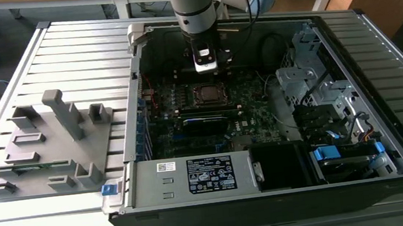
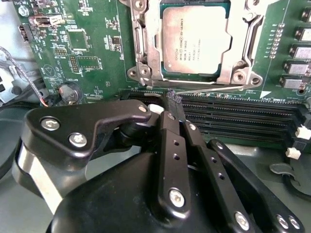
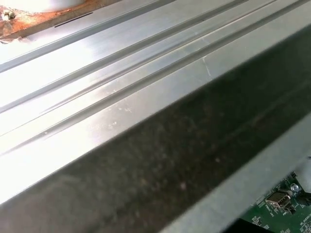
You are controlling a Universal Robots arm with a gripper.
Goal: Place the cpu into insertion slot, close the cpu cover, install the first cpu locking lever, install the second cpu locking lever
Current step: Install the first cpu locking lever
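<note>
Green motherboard | silver-grey cpu seated under cpu cover | gripper pressed together

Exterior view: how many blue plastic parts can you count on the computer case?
3. One blue tab sits on the case corner nearest the grey fixture. Two blue clips sit among the drive bays at the exterior view's right. More may be hidden.
</note>
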